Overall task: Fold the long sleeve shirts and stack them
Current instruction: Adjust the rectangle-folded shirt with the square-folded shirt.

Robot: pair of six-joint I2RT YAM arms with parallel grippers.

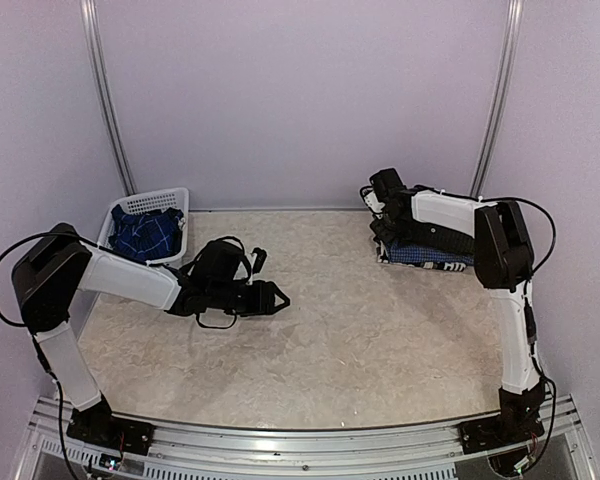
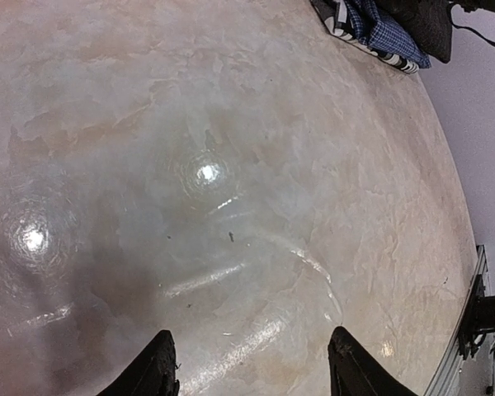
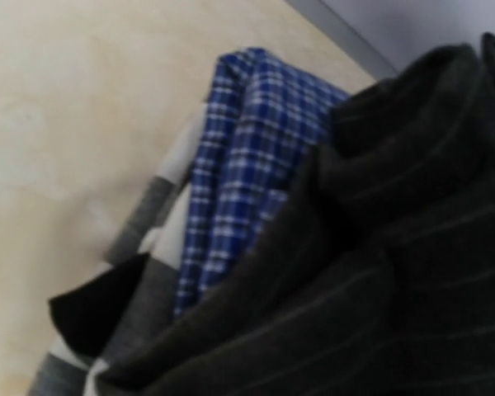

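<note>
At the far right of the table (image 1: 330,330), the black pinstriped shirt (image 3: 412,272) lies on the blue checked shirt (image 3: 239,190), probably to keep the middle free for folding. The right end effector (image 1: 383,205) is at this stack, but I cannot tell if it is open or closed. The left end effector (image 2: 252,375) hovers open and empty.

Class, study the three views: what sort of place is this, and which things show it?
Probably a robotics lab test cell, not a home: two robot arms bolted to an aluminium rail, plain walls boxing in the table, and shirts stacked as practice props.
</note>
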